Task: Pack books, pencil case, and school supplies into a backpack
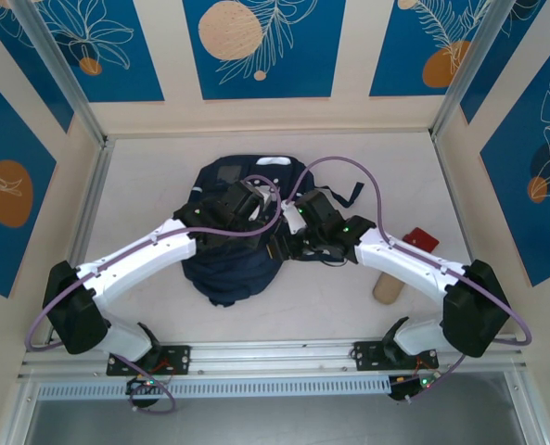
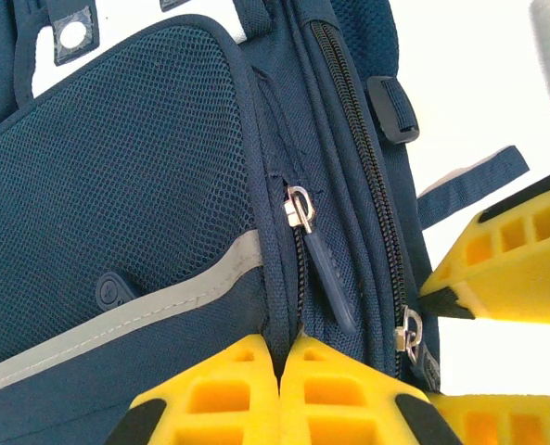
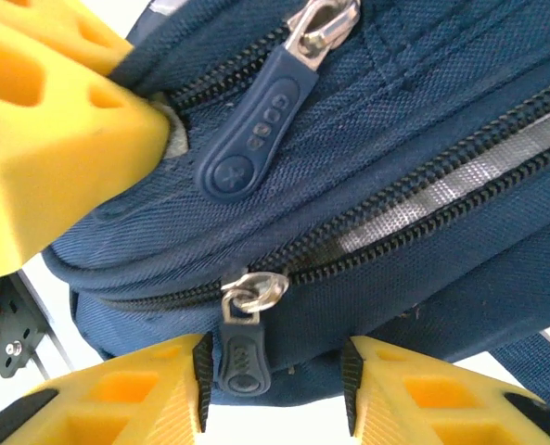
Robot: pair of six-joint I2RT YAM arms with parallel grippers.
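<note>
The backpack (image 1: 226,271) is dark navy and lies mid-table, with both arms meeting over its right side. My left gripper (image 1: 262,206) (image 2: 288,350) is shut, pinching a fold of backpack (image 2: 117,185) fabric beside a zipper seam. A little to its right, my right gripper (image 1: 282,243) (image 3: 275,375) is open at the edge of the backpack (image 3: 423,111). A navy zipper pull (image 3: 245,357) hangs between its fingers, close against the left fingertip (image 3: 186,385), and is not clamped. The books are out of view.
A small flat red item (image 1: 420,238) and a tan cylinder (image 1: 387,287) lie on the table to the right, near my right arm. A black strap (image 1: 353,195) trails from the backpack's far right. Walls enclose the table on three sides.
</note>
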